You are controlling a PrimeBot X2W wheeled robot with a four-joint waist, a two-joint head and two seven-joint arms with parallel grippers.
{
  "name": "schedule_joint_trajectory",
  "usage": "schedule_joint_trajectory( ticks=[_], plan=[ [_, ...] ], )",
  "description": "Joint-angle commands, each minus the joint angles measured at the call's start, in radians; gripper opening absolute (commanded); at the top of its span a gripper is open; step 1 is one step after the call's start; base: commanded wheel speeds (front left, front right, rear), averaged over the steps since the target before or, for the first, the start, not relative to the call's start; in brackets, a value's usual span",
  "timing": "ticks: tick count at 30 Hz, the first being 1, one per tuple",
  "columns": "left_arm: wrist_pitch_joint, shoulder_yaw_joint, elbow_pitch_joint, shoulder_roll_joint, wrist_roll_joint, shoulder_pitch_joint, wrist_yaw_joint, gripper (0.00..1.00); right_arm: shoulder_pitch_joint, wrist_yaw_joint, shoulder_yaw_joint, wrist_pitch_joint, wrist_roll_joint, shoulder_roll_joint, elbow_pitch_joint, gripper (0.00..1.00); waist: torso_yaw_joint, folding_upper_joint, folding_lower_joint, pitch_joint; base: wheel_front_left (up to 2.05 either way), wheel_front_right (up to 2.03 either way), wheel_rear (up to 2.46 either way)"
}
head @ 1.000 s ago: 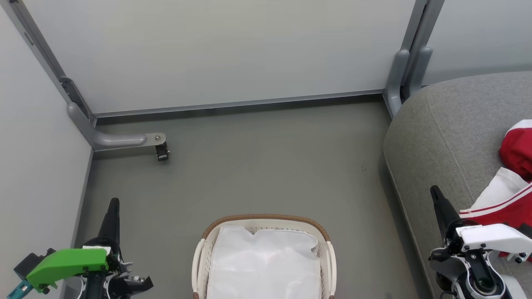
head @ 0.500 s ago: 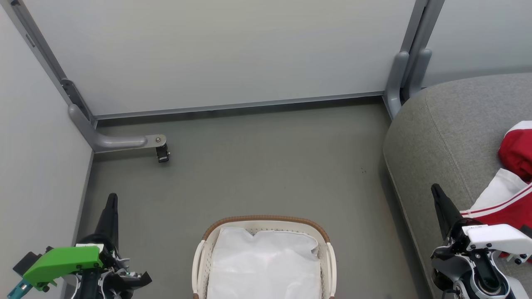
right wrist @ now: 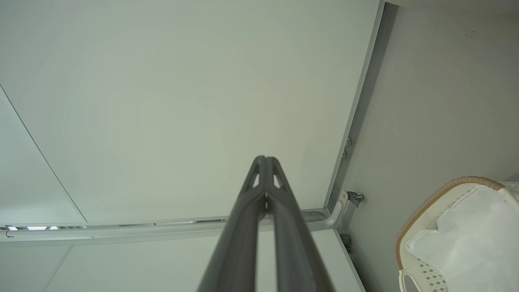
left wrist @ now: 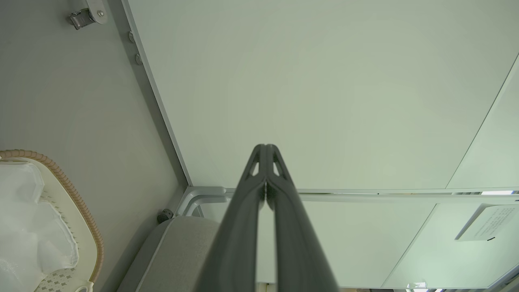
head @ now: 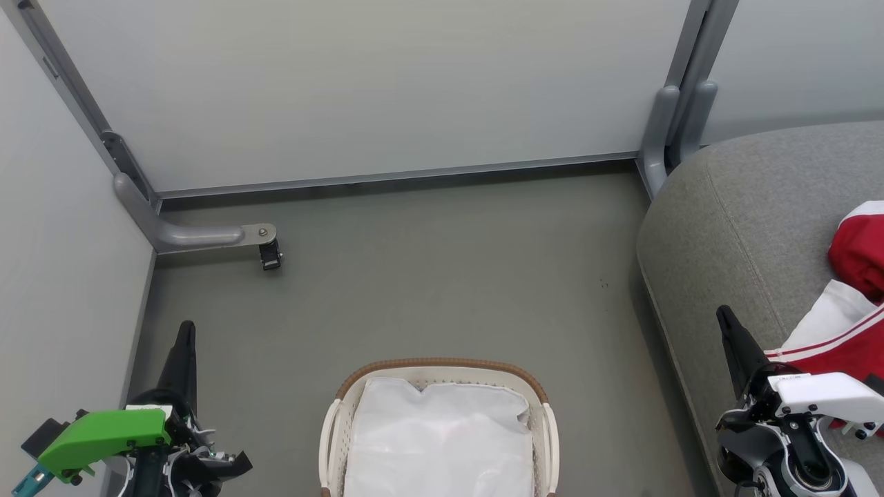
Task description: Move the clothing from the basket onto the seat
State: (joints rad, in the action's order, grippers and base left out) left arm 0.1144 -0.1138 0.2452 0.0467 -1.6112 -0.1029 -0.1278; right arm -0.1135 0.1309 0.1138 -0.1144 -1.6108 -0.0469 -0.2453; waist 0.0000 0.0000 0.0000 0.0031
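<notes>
The red and white clothing (head: 853, 304) lies on the grey seat (head: 732, 228) at the right edge of the head view. The white basket (head: 545, 428) with a brown rim stands on the floor at bottom centre, holding a white liner sheet (head: 438, 442). My left gripper (head: 185, 330) is shut at the lower left, holding nothing, left of the basket. My right gripper (head: 724, 316) is shut and empty at the lower right, over the seat's front edge beside the clothing. Both wrist views show the fingers (left wrist: 265, 150) (right wrist: 263, 160) pressed together, with the basket (left wrist: 77, 198) (right wrist: 429, 202) at one side.
Pale partition panels (head: 359, 90) close off the back and left, on grey metal feet (head: 193, 235) with a small caster (head: 270, 255). Another post foot (head: 666, 131) stands by the seat's far corner. Grey floor (head: 442, 276) stretches between the basket and the back panel.
The head view shifted very slightly. My left gripper rose a little in the picture early in the second; since then nothing has moved.
</notes>
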Motion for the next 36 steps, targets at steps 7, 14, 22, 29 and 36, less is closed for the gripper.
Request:
schedule_joint_trajectory(
  ticks=[7,14,22,29,36],
  plan=[
    [0.003,-0.002,-0.002,0.007,-0.003,-0.011,-0.006,0.00,0.011,0.000,0.002,-0.003,-0.004,-0.006,0.004,0.00,0.000,0.0000,0.0000,0.000,0.00,0.00,0.00],
    [0.003,-0.002,-0.002,0.007,-0.003,-0.011,-0.006,0.00,0.011,0.000,0.002,-0.003,-0.004,-0.006,0.004,0.00,0.000,0.0000,0.0000,0.000,0.00,0.00,0.00],
    [0.003,-0.002,-0.002,0.007,-0.003,-0.011,-0.006,0.00,0.011,0.000,0.002,-0.003,-0.004,-0.006,0.004,0.00,0.000,0.0000,0.0000,0.000,0.00,0.00,0.00],
    [0.003,-0.002,-0.002,0.007,-0.003,-0.011,-0.006,0.00,0.011,0.000,0.002,-0.003,-0.004,-0.006,0.004,0.00,0.000,0.0000,0.0000,0.000,0.00,0.00,0.00],
    [0.003,-0.002,-0.002,0.007,-0.003,-0.011,-0.006,0.00,0.011,0.000,0.002,-0.003,-0.004,-0.006,0.004,0.00,0.000,0.0000,0.0000,0.000,0.00,0.00,0.00]
  ],
)
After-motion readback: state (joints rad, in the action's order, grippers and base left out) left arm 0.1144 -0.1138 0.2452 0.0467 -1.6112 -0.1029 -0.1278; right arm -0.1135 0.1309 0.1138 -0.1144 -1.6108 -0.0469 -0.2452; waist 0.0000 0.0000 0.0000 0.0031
